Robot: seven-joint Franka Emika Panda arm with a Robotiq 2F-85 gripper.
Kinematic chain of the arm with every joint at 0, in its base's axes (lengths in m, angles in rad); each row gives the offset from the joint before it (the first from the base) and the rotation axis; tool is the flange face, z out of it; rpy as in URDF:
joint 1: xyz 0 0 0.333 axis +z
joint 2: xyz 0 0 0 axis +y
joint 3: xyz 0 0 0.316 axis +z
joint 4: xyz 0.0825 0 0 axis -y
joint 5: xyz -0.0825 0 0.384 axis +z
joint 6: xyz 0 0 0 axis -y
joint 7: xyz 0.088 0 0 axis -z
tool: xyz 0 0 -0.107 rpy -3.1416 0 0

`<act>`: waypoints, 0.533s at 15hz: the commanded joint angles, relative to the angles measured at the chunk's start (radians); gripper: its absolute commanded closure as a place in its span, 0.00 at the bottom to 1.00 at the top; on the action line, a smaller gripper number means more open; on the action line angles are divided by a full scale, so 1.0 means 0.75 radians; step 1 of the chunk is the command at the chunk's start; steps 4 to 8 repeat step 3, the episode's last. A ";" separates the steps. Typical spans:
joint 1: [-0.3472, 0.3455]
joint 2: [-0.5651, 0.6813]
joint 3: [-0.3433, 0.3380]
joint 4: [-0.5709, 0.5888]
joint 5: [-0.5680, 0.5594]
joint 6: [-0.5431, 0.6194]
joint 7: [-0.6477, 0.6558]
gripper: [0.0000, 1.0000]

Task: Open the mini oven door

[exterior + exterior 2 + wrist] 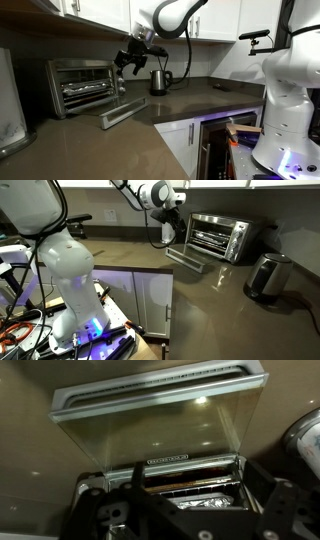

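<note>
The silver-grey mini oven (85, 85) stands on the brown counter by the wall and shows in both exterior views (222, 232). The mini oven door (125, 112) is folded down flat in front of it (188, 258). In the wrist view the glass door (160, 425) lies open with its bar handle at the far edge, and the oven mouth (190, 472) shows racks and foil. My gripper (128, 62) hangs in the air above the lowered door, in front of the oven (168, 225). Its fingers (190, 515) are spread apart and hold nothing.
A steel kettle (158, 80) stands on the counter beside the oven (268, 277). White wall cabinets hang overhead. A dark under-counter appliance door (215, 150) and a white robot body (285, 90) are at the counter's front edge.
</note>
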 commanded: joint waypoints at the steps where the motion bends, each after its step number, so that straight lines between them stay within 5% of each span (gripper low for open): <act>1: -0.084 -0.088 0.135 -0.032 0.026 -0.049 -0.018 0.00; 8: -0.099 -0.101 0.179 -0.036 0.049 -0.050 -0.020 0.00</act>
